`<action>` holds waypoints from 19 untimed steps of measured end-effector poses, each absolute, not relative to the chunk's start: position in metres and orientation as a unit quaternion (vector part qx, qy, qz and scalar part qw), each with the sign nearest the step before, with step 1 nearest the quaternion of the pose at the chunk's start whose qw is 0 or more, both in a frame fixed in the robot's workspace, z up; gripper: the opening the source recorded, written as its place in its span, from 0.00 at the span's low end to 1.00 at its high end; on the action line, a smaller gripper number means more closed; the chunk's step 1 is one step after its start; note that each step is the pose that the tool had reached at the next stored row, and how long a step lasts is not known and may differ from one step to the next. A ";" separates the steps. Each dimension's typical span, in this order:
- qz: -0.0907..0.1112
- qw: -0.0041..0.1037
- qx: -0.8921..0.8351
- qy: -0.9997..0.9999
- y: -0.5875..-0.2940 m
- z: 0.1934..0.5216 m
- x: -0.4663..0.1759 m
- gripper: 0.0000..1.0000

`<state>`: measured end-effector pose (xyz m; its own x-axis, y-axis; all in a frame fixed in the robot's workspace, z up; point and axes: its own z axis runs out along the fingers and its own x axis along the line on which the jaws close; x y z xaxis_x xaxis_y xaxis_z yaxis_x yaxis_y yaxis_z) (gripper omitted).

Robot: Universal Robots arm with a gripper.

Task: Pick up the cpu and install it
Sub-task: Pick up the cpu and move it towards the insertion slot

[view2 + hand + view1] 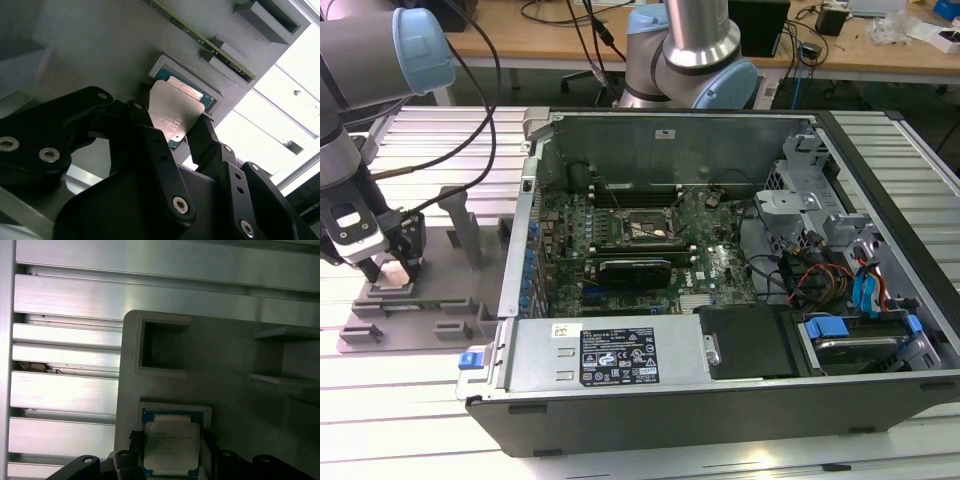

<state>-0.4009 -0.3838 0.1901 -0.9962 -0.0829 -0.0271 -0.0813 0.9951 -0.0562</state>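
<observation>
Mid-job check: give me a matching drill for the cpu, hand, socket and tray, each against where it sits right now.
Things:
1. cpu
2. hand
3. socket
4. tray

Places:
A. inside the open case
B. lying in a tray recess
C. down at the cpu, over the tray
D. outside the case, to the exterior view's left of it

Pairs: 1-B, 2-C, 3-A, 4-D
</observation>
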 end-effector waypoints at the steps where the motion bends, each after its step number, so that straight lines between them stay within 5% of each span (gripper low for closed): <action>1: -0.028 0.015 -0.041 0.999 -0.384 0.190 -0.401 0.54; 19: -0.027 0.015 -0.037 0.999 -0.384 0.189 -0.401 0.62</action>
